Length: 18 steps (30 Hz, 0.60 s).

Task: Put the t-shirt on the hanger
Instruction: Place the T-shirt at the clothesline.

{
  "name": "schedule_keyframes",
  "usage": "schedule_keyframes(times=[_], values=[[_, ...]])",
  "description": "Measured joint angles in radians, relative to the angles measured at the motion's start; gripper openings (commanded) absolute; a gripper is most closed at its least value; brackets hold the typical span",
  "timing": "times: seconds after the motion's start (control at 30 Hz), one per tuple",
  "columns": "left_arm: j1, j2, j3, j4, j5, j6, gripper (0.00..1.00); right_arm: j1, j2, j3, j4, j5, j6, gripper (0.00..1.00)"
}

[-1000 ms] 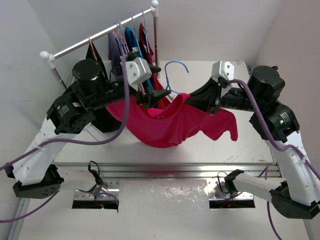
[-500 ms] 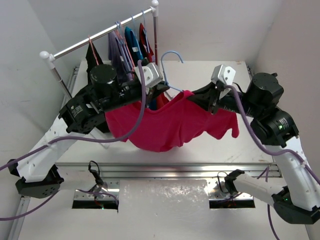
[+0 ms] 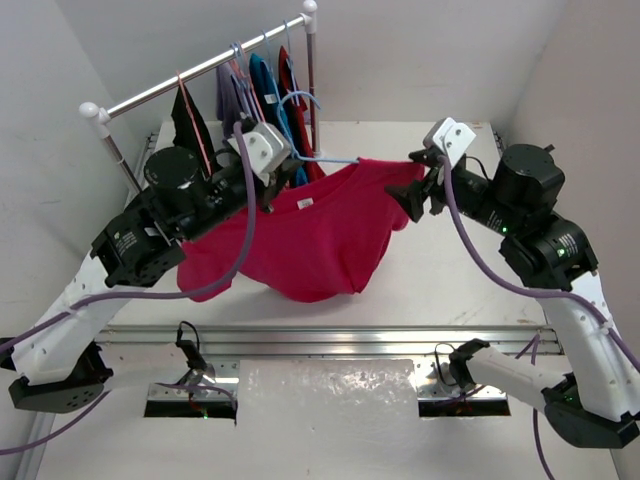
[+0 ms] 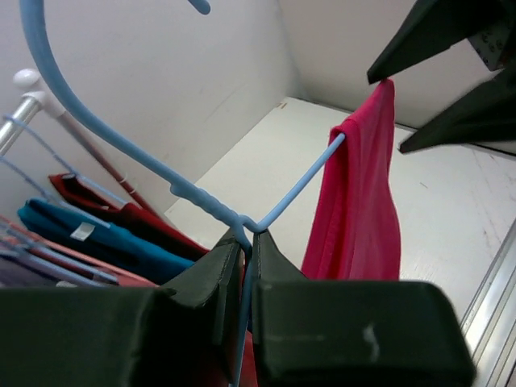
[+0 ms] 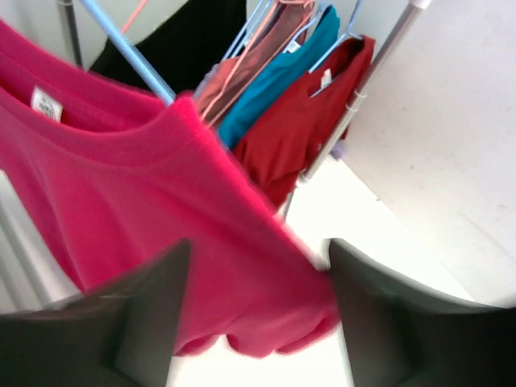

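The pale blue hanger (image 3: 340, 158) is held in the air, its hook (image 4: 72, 97) curving up and over to the right. My left gripper (image 3: 290, 168) (image 4: 248, 235) is shut on the hanger where hook and arms meet. The magenta t-shirt (image 3: 310, 230) drapes from the hanger, its white neck label (image 5: 46, 102) showing. One shoulder (image 4: 363, 201) hangs over the hanger's right arm. My right gripper (image 3: 412, 183) (image 5: 256, 250) is open at that shoulder, with the t-shirt (image 5: 121, 185) lying loose between its spread fingers.
Behind stands a clothes rack, its rail (image 3: 190, 75) and post (image 3: 312, 60) carrying several hung garments, among them a teal shirt (image 5: 274, 81) and a dark red shirt (image 5: 306, 121). The white table (image 3: 450, 270) lies below, with a metal rail (image 3: 330, 335) along its near edge.
My left gripper shut on the hanger and drew it left and back. My right gripper opened and let go of the shirt's shoulder, which now rests on the hanger.
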Motion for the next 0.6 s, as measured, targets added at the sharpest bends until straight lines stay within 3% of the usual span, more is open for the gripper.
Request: schedule_keyframes(times=[0.03, 0.07, 0.3, 0.5, 0.6], values=[[0.000, 0.003, 0.010, -0.003, -0.016, -0.011, 0.00, -0.002, 0.002, 0.002, 0.004, 0.003, 0.025, 0.90], [0.000, 0.013, 0.032, -0.014, -0.035, -0.024, 0.00, -0.004, 0.003, 0.002, 0.009, 0.010, 0.057, 0.99], [0.001, 0.166, 0.286, -0.126, -0.161, -0.158, 0.00, -0.017, -0.007, 0.070, 0.059, 0.060, 0.325, 0.99], [-0.010, 0.275, 0.351, -0.153, -0.189, -0.326, 0.00, -0.022, -0.080, 0.063, 0.047, 0.192, 0.479, 0.99], [-0.061, 0.346, 0.381, -0.163, -0.290, -0.356, 0.00, -0.033, -0.131, -0.013, 0.069, 0.233, 0.521, 0.99]])
